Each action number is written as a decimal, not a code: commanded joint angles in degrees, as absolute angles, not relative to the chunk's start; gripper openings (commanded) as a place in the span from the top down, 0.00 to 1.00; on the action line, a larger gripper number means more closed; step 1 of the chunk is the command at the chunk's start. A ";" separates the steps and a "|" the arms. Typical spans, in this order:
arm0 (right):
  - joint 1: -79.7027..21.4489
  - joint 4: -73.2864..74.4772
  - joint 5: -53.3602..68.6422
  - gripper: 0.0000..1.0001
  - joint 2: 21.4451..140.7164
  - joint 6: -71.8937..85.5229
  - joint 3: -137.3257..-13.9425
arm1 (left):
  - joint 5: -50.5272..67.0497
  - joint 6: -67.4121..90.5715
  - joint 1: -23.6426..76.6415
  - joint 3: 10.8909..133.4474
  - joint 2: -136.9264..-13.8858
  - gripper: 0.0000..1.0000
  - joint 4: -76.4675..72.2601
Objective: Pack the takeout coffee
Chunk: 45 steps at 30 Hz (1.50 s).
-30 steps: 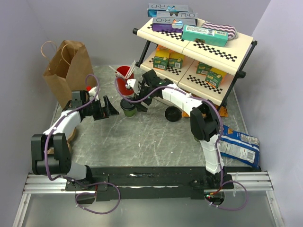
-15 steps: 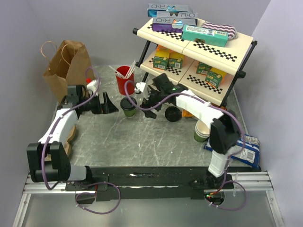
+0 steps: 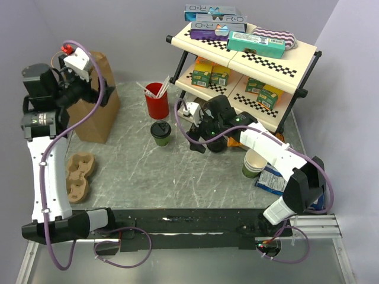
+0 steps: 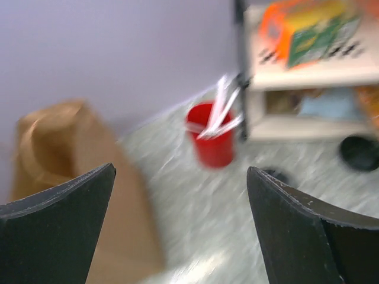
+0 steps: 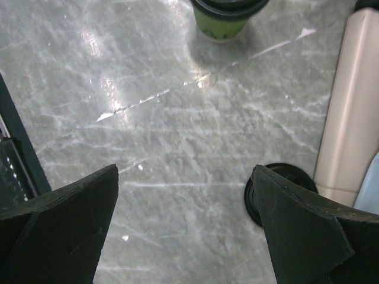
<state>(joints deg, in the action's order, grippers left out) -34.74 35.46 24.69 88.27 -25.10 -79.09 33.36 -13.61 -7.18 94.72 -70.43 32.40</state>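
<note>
- The right jaws are spread wide and hold nothing; in the right wrist view, bare tabletop (image 5: 177, 118) shows between the two fingers.
- A flat black disc (image 5: 269, 189) lies on the tabletop just beside the right-hand finger, at the foot of the shelf rack (image 3: 249, 59).
- The coffee cup (image 5: 225, 15) sits at the top edge of that view, ahead of the jaws and clear of them.
- From above, the coffee cup (image 3: 160, 131) stands upright with its black lid on, to the left of the right jaws and just in front of the red cup (image 3: 157, 100) of white sticks.
- The left jaws are also spread wide and empty — raised high beside the top of the paper bag (image 3: 98, 115).
- The left wrist view is blurred, with the bag (image 4: 47, 148) under the left finger and the red cup (image 4: 212, 142) beyond.
- The coffee stands outside the bag, between it and the rack.
- Farther out: a cardboard cup carrier (image 3: 77, 174) at the left and a stack of lidless green cups (image 3: 254, 163) at the right.
</note>
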 commanded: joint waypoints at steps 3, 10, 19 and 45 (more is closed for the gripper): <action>-33.31 36.38 25.58 0.00 81.48 -23.20 -75.15 | 13.64 -30.25 -13.86 96.24 -77.77 0.08 67.12; -33.31 40.94 27.59 0.00 80.68 -21.71 -73.74 | 7.31 -24.17 -26.28 83.72 -75.95 0.12 66.63; -33.31 49.04 29.62 0.01 86.57 -21.44 -80.14 | -1.41 -24.35 -28.21 67.16 -76.28 0.23 55.12; -33.40 48.95 29.09 0.02 87.80 -21.97 -81.12 | 0.35 -25.40 -31.73 62.67 -86.84 0.46 55.02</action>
